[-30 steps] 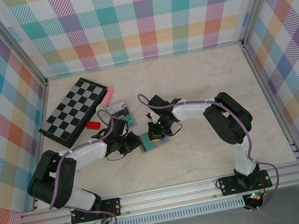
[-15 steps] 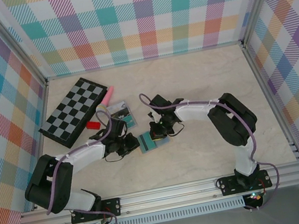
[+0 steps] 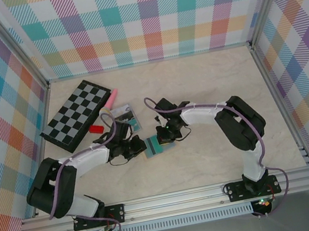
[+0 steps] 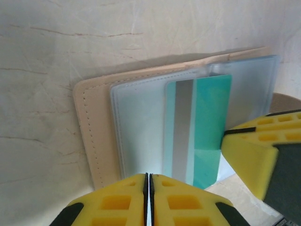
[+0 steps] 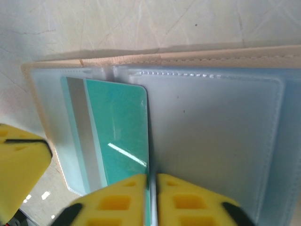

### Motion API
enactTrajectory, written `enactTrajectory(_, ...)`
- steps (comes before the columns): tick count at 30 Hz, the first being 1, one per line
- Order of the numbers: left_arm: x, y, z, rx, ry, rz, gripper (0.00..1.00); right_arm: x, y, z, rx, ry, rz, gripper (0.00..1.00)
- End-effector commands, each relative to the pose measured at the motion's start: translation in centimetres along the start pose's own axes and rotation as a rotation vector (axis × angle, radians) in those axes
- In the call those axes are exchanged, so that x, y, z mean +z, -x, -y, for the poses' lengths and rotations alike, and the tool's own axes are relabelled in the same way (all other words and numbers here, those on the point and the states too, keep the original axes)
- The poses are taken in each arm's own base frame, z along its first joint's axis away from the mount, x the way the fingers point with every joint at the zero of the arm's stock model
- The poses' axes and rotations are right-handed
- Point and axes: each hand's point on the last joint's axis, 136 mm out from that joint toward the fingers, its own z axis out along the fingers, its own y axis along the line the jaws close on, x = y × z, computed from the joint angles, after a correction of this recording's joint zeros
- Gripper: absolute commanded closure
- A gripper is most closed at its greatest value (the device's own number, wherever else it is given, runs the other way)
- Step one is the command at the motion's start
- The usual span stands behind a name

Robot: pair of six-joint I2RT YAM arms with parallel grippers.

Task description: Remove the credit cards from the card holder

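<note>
The left gripper is closing tight at the edge of the card holder, which is lying open in the middle of the table. The right gripper is shifting along it, jaws a sliver apart over the teal card, which seems further out now. Extraction looks underway, though I can't tell if either is actually gripping.

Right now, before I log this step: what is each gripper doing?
Left gripper: shut on the card holder's edge.
Right gripper: jaws almost together at the teal card's edge; grip cannot be told.
</note>
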Motion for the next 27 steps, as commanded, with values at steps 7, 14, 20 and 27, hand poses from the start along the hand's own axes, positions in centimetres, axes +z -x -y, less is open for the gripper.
enactTrajectory(7, 0.9, 0.4, -0.4, 0.003, 0.028, -0.014, 0.90, 0.5, 0.4, -1.0, -0.005, 0.044, -0.039, 0.72)
enactTrajectory(14, 1.4, -0.3, -2.2, -0.016, 0.091, -0.031, 0.91, 1.0, 0.4, -1.9, -0.018, 0.098, -0.058, 0.74)
enactTrajectory(20, 1.3, -0.5, -3.0, -0.023, 0.124, -0.032, 0.91, 0.6, 0.6, -1.8, -0.023, 0.088, -0.043, 0.82)
enactTrajectory(27, 0.8, -0.2, -3.2, -0.018, 0.149, -0.013, 0.91, -0.4, 0.6, 0.0, 0.000, 0.010, 0.001, 0.96)
